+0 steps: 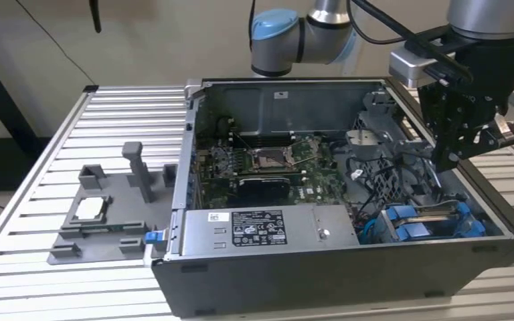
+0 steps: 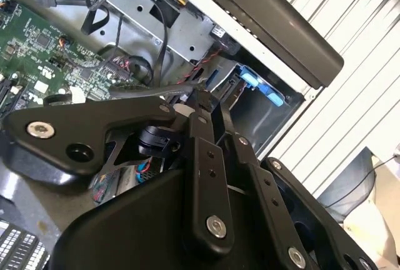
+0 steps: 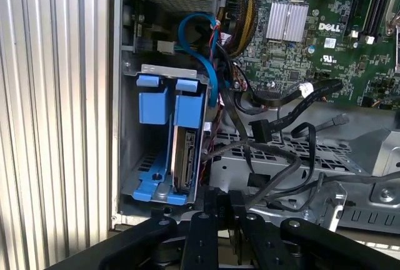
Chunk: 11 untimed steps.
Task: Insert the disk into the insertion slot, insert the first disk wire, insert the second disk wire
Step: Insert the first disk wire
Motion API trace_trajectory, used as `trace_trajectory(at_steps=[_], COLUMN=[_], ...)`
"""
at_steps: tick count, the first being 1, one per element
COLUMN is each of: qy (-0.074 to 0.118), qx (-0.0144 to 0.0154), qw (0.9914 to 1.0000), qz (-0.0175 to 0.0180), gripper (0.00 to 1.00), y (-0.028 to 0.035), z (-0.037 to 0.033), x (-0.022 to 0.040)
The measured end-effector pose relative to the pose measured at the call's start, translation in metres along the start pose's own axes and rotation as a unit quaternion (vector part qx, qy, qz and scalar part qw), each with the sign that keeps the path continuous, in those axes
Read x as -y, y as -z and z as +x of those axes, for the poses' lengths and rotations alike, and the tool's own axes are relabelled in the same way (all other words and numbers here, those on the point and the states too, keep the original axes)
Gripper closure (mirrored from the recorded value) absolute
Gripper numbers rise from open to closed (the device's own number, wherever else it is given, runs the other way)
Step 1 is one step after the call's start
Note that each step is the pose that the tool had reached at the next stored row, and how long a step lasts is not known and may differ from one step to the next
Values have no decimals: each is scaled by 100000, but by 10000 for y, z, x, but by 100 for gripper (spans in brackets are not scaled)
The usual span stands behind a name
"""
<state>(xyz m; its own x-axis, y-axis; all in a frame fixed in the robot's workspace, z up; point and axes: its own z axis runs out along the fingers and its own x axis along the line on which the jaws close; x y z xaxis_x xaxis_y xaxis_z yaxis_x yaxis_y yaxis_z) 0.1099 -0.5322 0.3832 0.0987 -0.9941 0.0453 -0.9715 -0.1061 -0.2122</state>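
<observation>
disk (image 3: 182, 160) on edge inside insertion slot (image 3: 131, 157), beside blue tabs | gripper (image 1: 444, 160) over computer case (image 1: 328, 274) at exterior view's right, near loose black cables (image 3: 275, 98) | gripper state: nearly closed

Your computer case (image 1: 328, 281) sits on the surface (image 1: 25, 267), fixture plate (image 1: 96, 224) at the exterior view's left. Inside, the disk (image 3: 184, 157) is in the insertion slot (image 3: 153, 104), beside the power supply (image 1: 266, 231), motherboard (image 1: 266, 167) behind that.
</observation>
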Motion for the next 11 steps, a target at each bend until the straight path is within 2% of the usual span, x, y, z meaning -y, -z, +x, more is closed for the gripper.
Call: trace_trajectory(at_steps=[2, 3, 11], qy=[1, 7, 80], qx=[8, 35, 362], qw=[100000, 99999, 99941], qz=[-118, -384, -3421], gripper=[81, 81, 81], y=[-1, -4, -55], z=[10, 17, 105], x=[0, 1, 54])
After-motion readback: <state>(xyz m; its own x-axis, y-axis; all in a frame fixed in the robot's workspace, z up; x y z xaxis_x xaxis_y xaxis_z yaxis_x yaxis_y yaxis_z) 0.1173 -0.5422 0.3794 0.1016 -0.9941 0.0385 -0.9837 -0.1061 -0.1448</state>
